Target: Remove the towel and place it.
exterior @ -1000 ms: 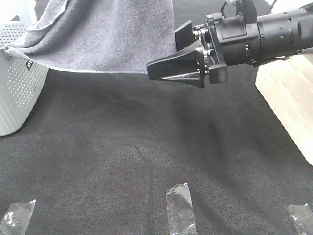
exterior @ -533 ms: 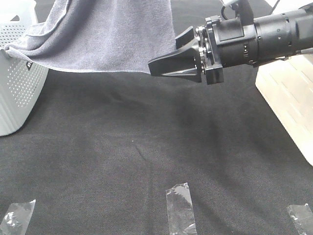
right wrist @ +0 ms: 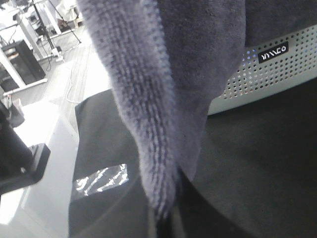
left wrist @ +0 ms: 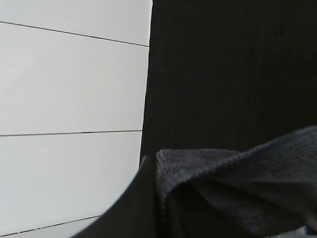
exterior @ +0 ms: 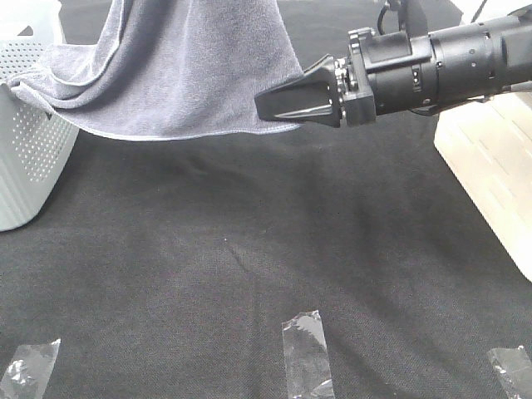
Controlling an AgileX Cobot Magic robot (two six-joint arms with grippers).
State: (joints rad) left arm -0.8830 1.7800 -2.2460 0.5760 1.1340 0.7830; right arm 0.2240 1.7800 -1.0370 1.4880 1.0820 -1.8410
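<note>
Towel (exterior: 183,75) hangs at eleven o'clock, one end draped over the white basket (exterior: 33,166) at nine, its near corner pinched in the right gripper (exterior: 261,104), probably to draw it clear

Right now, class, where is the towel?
In the high view the towel hangs at upper left, above the black table covering, its left end over the white basket and its right corner pinched in the right gripper.
</note>
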